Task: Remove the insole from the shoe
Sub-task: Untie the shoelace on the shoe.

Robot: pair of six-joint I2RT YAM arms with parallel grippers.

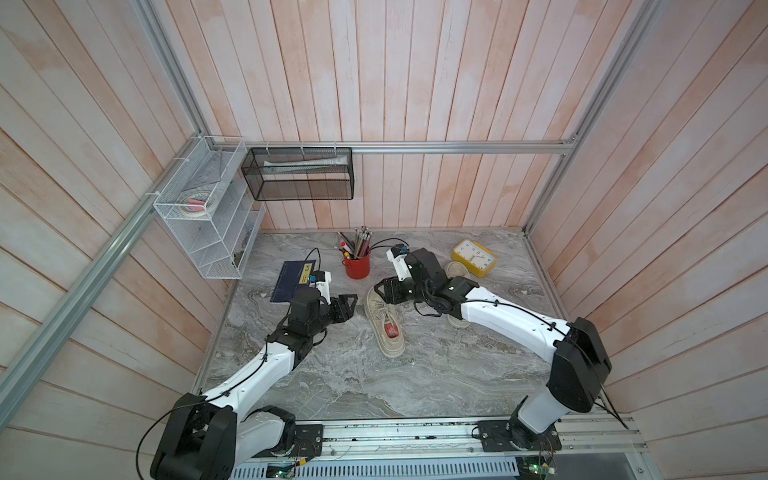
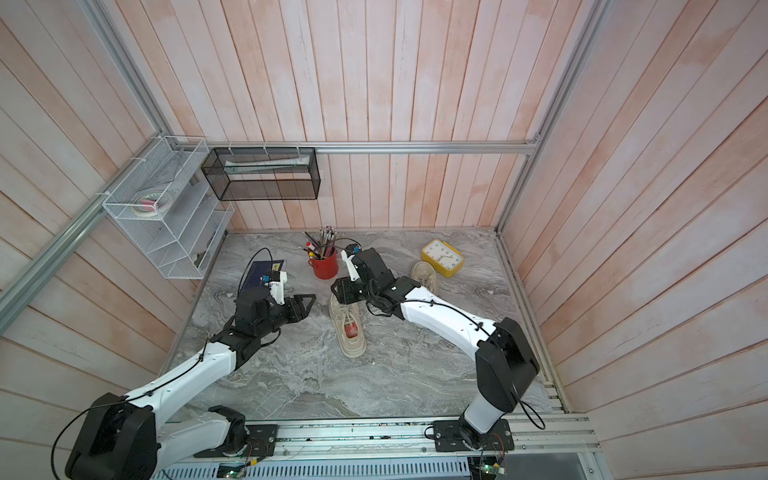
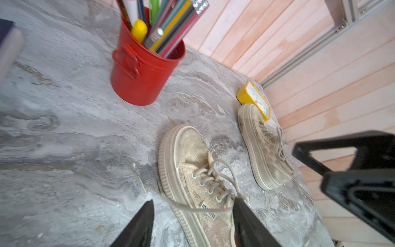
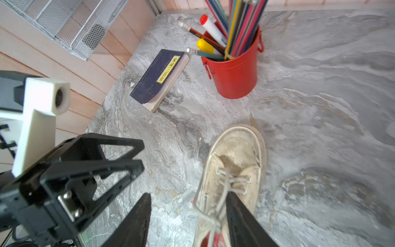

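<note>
A worn beige lace-up shoe (image 1: pixel 384 328) lies on the marble table, toe toward the back wall. The red insole (image 1: pixel 391 331) shows in its opening, and its edge shows in the right wrist view (image 4: pixel 215 239). My left gripper (image 1: pixel 351 302) hangs just left of the shoe, open. In its wrist view the left gripper (image 3: pixel 193 205) has the shoe's side (image 3: pixel 192 171) and a loose lace between its fingers, untouched. My right gripper (image 1: pixel 380 291) is over the shoe's toe and laces, open. In the right wrist view one of its fingers (image 4: pixel 241 213) shows over the laces.
A second beige shoe (image 1: pixel 457 270) lies partly under my right arm. A red bucket of pencils (image 1: pixel 357 266) stands just behind the grippers, with a yellow clock (image 1: pixel 474 257) to its right. A dark blue book (image 1: pixel 293 282) lies behind my left wrist. Wire racks (image 1: pixel 208 208) hang on the walls.
</note>
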